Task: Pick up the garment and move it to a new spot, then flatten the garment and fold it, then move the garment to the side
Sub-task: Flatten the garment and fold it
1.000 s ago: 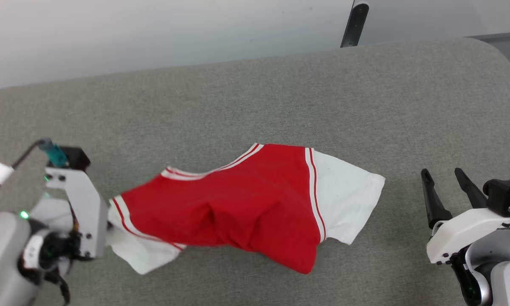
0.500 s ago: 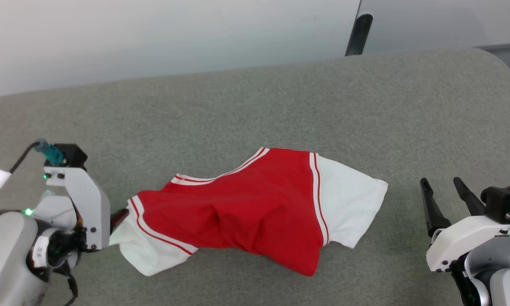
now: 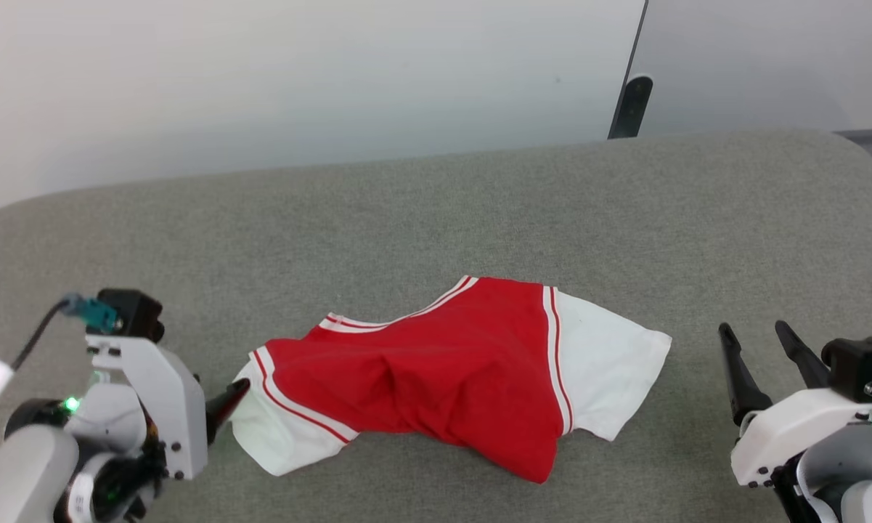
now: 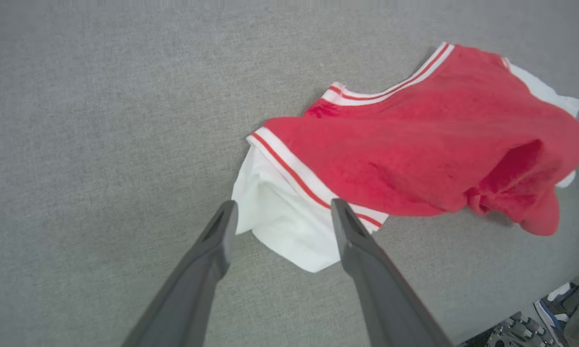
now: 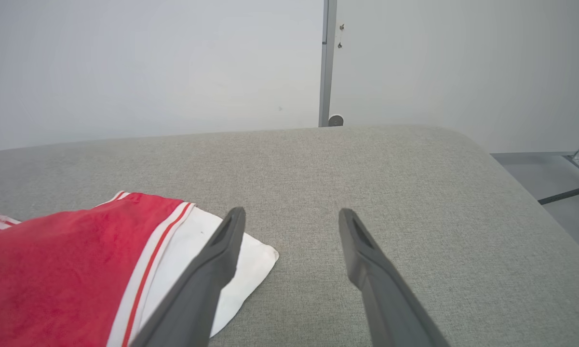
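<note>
Grey woven surface [image 3: 436, 203], head view: the crumpled red garment [image 3: 443, 378] with white sleeves lies between left gripper [image 3: 231, 398] and right gripper [image 3: 754, 330]. Left wrist view: fingers [image 4: 207, 270] spread wide, empty, tips at one sleeve. Right wrist view: jaws spread, empty, the other sleeve beside one finger.

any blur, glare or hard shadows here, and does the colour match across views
Head view: soft even light, no glare, the garment crisp, thin shadow under its near edge. Left wrist view: its red looks paler, pinkish, slightly soft. Right wrist view: the table sharp, no glare.
</note>
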